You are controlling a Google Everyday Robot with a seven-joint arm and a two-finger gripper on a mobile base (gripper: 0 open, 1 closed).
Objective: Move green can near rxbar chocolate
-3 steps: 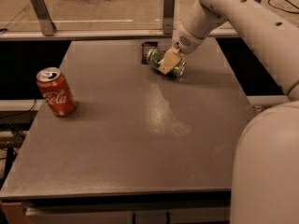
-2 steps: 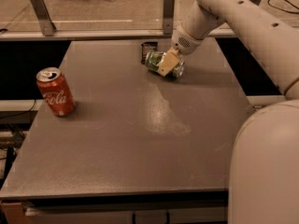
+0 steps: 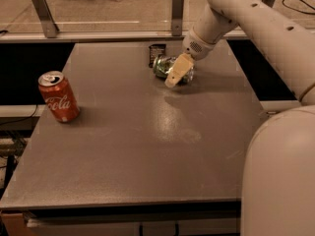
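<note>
The green can (image 3: 164, 66) lies on its side at the far middle of the grey table (image 3: 147, 146), shiny green and silver. The rxbar chocolate (image 3: 156, 53), a small dark wrapper, lies just behind and left of it, close to or touching it. My gripper (image 3: 178, 71) reaches down from the upper right and is open over the green can, with one tan finger (image 3: 177, 73) across the can's near right side. The other finger is hidden behind the can.
A red Coca-Cola can (image 3: 59, 96) stands upright near the table's left edge. My white arm and base (image 3: 275, 171) fill the right side. A railing with metal posts (image 3: 177, 14) runs behind the table's far edge.
The gripper has opened, and the green can is in about the same place. The dark wrapper still shows behind the can. The red can has not moved.
</note>
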